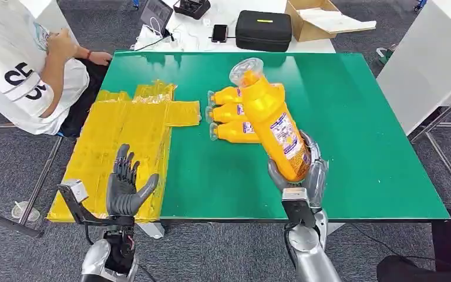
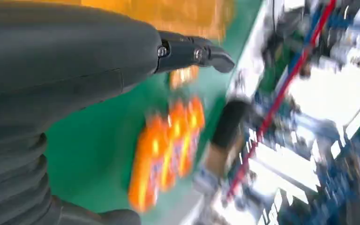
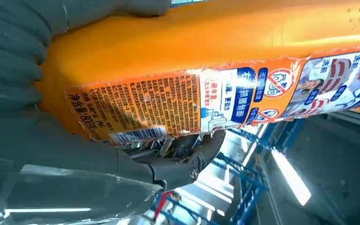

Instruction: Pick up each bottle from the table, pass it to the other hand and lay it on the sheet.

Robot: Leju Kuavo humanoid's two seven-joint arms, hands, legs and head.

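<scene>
Bottle (image 1: 273, 120) held aloft in the right hand (image 1: 305, 176), fingers (image 1: 312, 144) wrapped round its lower body, cap tilted away, probably so the upper body stays free for a handover; left hand (image 1: 126, 185) raised, fingers spread and holding nothing, over the yellow sheet (image 1: 123, 147); three more bottles (image 1: 235, 114) lie on the green surface (image 1: 358, 117) beyond the fingers; right wrist view shows the printed label (image 3: 215, 103) close up; left wrist view is blurred.
</scene>
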